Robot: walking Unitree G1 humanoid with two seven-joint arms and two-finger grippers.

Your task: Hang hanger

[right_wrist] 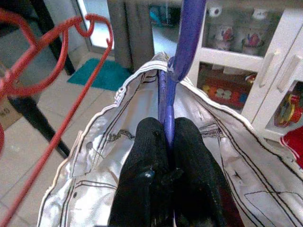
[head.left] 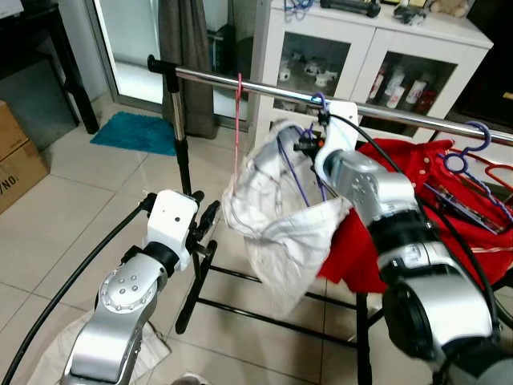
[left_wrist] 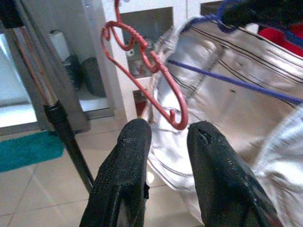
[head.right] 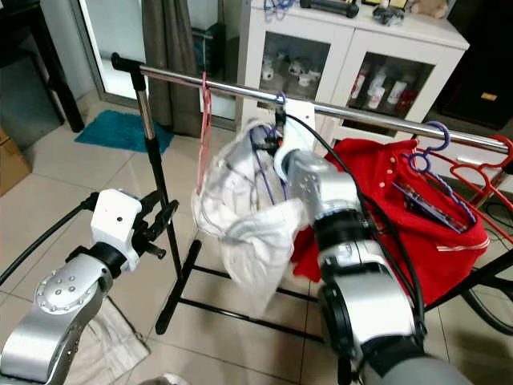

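Two right gripper (right_wrist: 165, 142) fingers pinch purple hanger (right_wrist: 182, 52) neck between them.

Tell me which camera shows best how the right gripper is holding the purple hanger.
The right wrist view: the right gripper is shut on the purple hanger, pinching its neck above the white shirt. Both eye views show the hook over the rail. The left wrist view shows one purple arm.

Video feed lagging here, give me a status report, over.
Right gripper shut on purple hanger with white shirt, hook at rail. Left gripper open, low, near empty red hanger. Red garment crowds the right.
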